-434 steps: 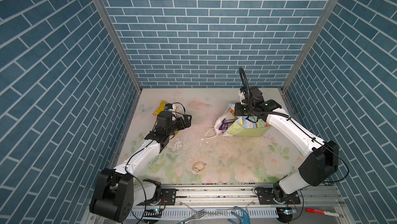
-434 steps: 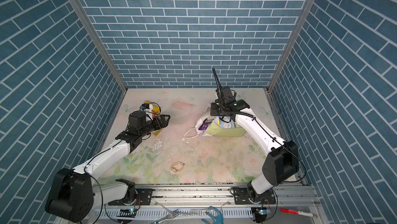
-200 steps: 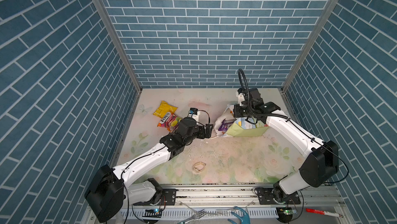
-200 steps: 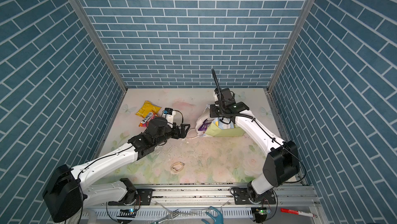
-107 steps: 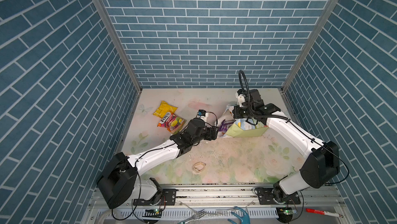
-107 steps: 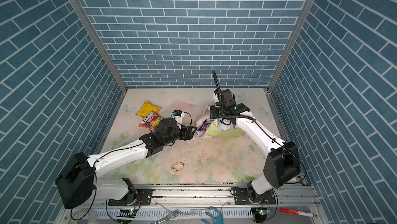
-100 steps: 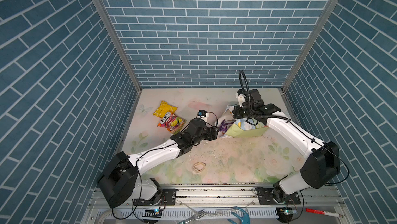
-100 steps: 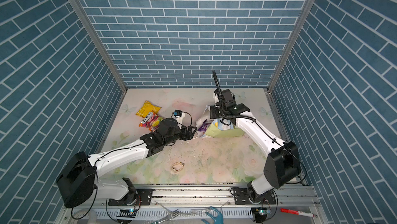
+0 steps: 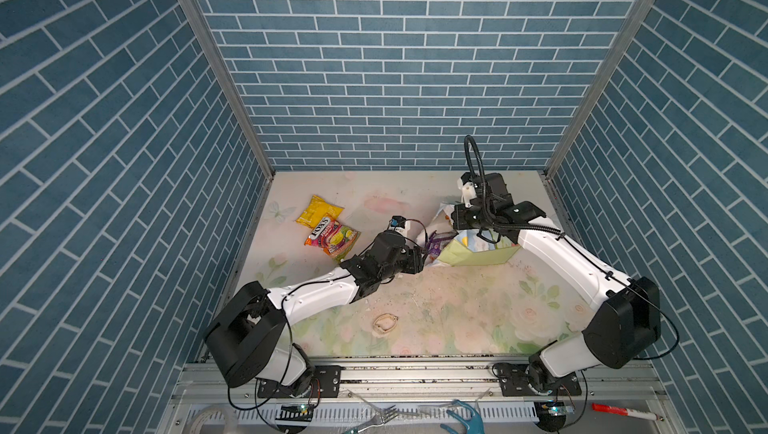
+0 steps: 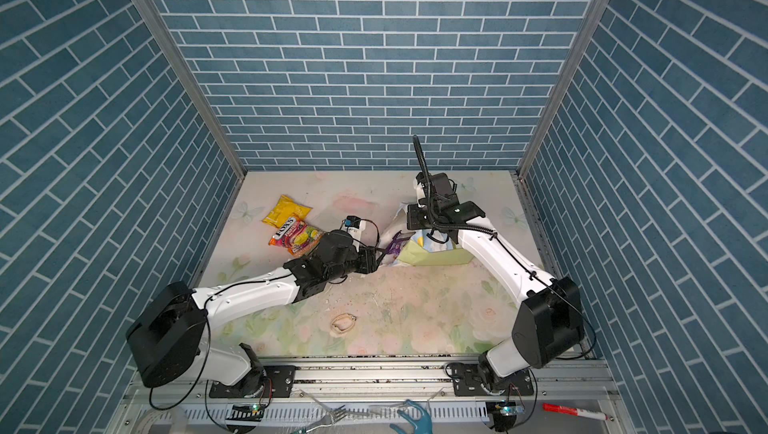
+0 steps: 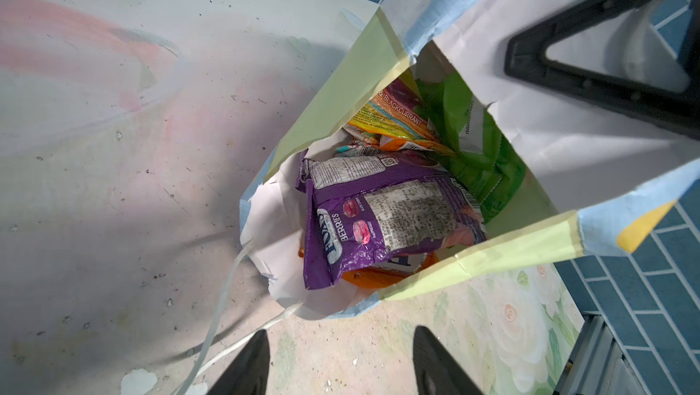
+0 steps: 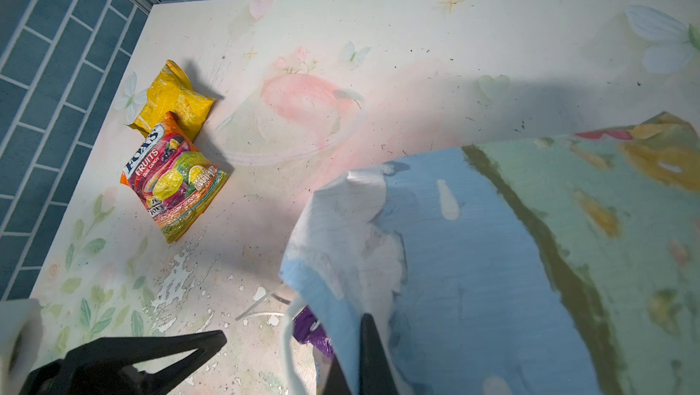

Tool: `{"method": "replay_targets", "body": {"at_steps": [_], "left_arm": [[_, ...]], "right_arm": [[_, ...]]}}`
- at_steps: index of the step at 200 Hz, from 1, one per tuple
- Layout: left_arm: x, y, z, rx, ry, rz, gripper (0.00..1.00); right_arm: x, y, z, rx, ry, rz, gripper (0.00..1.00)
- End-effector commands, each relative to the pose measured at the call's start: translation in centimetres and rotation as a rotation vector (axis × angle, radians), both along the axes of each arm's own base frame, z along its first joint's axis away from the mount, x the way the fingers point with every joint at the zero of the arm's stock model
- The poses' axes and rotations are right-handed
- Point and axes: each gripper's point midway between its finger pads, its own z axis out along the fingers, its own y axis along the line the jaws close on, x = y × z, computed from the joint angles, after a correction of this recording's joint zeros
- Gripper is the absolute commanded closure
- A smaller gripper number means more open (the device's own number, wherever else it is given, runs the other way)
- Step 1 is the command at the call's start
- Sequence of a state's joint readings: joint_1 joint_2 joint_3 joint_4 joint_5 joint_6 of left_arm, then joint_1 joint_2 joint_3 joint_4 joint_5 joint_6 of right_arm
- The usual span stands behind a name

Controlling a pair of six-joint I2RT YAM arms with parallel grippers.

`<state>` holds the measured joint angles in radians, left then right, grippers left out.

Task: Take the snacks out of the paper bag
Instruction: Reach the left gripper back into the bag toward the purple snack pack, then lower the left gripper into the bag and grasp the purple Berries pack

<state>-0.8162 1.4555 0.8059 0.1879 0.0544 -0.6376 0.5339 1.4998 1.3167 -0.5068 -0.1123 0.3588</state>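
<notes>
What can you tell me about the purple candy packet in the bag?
The purple packet is shiny, crinkly plastic, lying flat with its back up: white print panels, a barcode, and the words FOX'S and BERRIES beside red sweets. It sits at the mouth of the tipped-over paper bag, on top of an orange packet, with a green bag deeper in. The left gripper is open just before it, not touching.

Top views look down from high; both wrist views closely share the paper bag (image 11: 333,109)

Bright even light; soft shadows on tabletop (image 9: 457,307); wrist-view foreground blurred.
</notes>
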Motion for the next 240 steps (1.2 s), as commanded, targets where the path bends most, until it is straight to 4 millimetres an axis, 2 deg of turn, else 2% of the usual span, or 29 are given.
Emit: {"method": "replay_targets", "body": {"at_steps": [1, 64, 97, 129, 183, 240], "left_arm": [[0.3, -1.3, 1.2, -0.039, -0.017, -0.021, 0.39], [0.7, -2.6, 0.3, -0.036, 0.0, -0.048, 0.4], [1.2, -2.1, 0.0, 0.044, -0.011, -0.037, 0.39], [1.2, -2.6, 0.5, 0.009, -0.013, -0.052, 0.4], [1.2, -3.8, -0.7, -0.025, 0.034, -0.068, 0.4], [1.4, -5.6, -0.9, -0.081, 0.066, -0.101, 0.42]], "right_arm": [[-0.1, 0.0, 2.6, 0.054, -0.072, -0.001, 1.0], [-0.5, 0.0, 3.5, 0.08, -0.087, -0.003, 1.0], [-0.7, -0.1, 3.8, 0.085, -0.094, -0.003, 1.0], [-0.6, -0.1, 4.1, 0.092, -0.106, -0.009, 1.0], [-0.5, 0.1, 4.7, 0.118, -0.121, -0.013, 1.0], [-0.3, 0.2, 4.9, 0.133, -0.13, -0.02, 1.0]]}}
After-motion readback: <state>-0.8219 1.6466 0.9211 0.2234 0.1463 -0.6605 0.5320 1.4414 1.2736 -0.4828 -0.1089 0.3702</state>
